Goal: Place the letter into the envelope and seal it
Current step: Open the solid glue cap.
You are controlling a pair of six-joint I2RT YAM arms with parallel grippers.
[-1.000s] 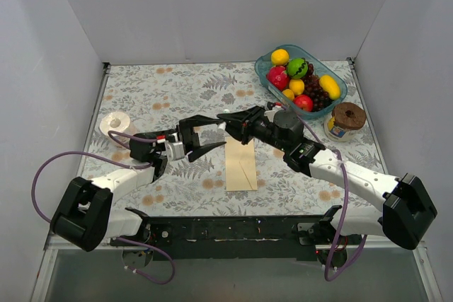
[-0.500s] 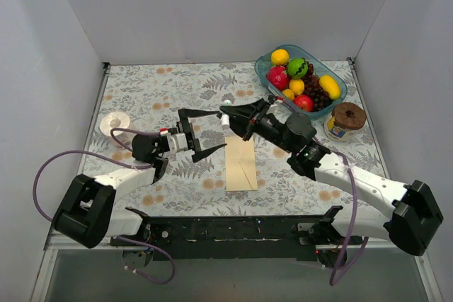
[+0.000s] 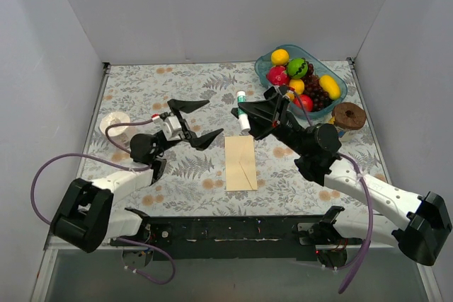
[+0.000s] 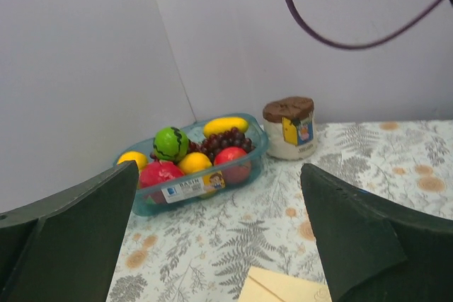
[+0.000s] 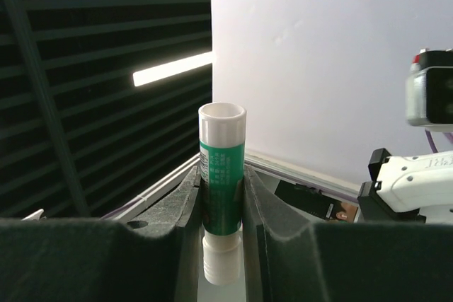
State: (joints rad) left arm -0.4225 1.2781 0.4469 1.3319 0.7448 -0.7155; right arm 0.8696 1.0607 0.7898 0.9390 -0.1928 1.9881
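The pale cream-yellow envelope [image 3: 241, 163] lies flat on the table in the middle, its flap folded down; its corner shows in the left wrist view [image 4: 287, 286]. The salmon-peach letter is not visible. My right gripper [image 3: 242, 117] is raised above the envelope's far end and is shut on a green-and-white glue stick [image 3: 241, 109], seen upright between the fingers in the right wrist view [image 5: 221, 190]. My left gripper [image 3: 197, 121] is open and empty, raised left of the envelope.
A teal basket [image 3: 262, 65] of fruit sits at the back right, also in the left wrist view [image 4: 249, 159]. A brown-lidded jar [image 3: 345, 120] stands beside it. A roll of white toilet paper stands at the left.
Both grippers have drawn back from above the envelope. The right one carries the glue stick up and away to the right; the left one tilted upward.
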